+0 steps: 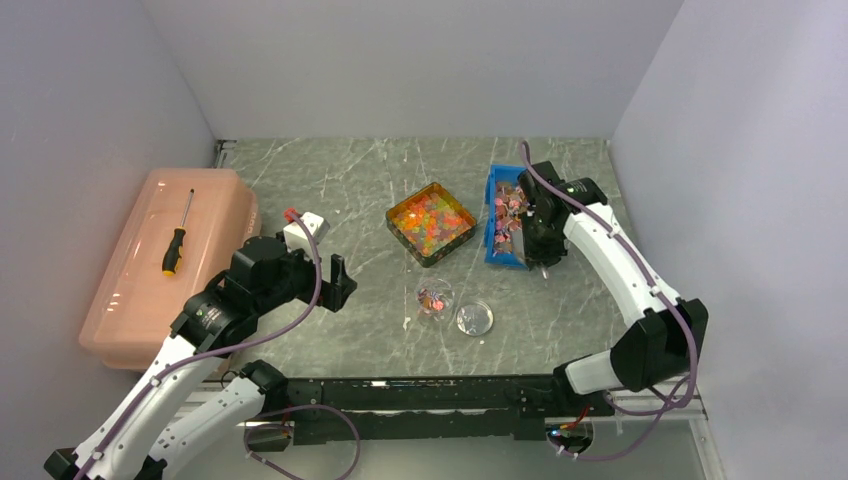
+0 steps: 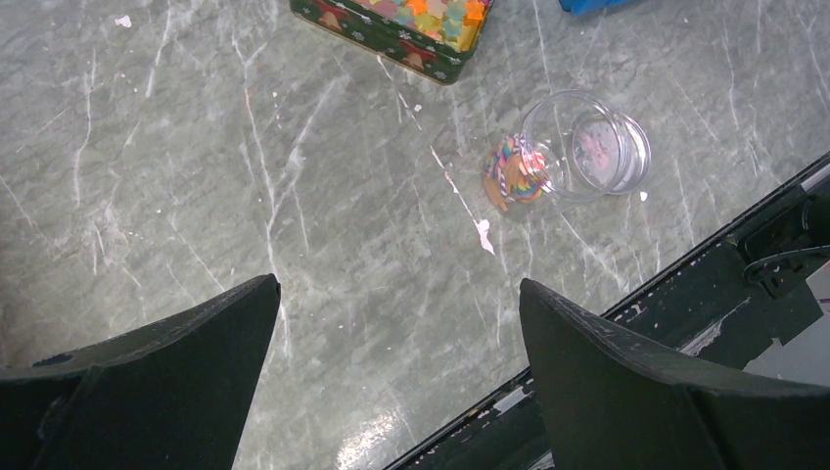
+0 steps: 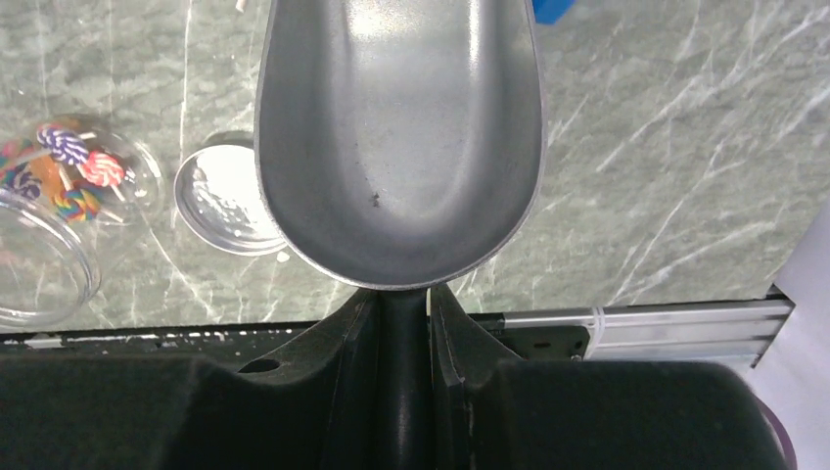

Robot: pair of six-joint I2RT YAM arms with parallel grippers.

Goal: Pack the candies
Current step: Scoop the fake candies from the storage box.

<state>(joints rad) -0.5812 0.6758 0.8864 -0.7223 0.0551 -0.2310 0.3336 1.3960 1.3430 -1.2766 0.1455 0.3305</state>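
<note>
The candies (image 1: 430, 218), tiny orange, yellow, red and green pieces, fill a square green tin (image 1: 467, 232) at the table's middle; its corner shows in the left wrist view as the tin (image 2: 391, 37). My right gripper (image 1: 532, 240) (image 3: 403, 294) is shut on the black handle of a metal scoop (image 3: 396, 137), whose bowl is empty. It hangs over the near end of a blue bin (image 1: 492, 215). My left gripper (image 1: 338, 283) (image 2: 398, 284) is open over bare table, left of a small clear jar (image 1: 434, 298) (image 2: 577, 147) (image 3: 49, 255).
The blue bin holds pinkish pieces. A round metal lid (image 1: 474, 318) (image 3: 220, 201) lies right of the jar. A pink plastic box (image 1: 130, 300) with a screwdriver (image 1: 176, 240) on it stands at the left. Black rail (image 1: 420, 395) runs along the near edge.
</note>
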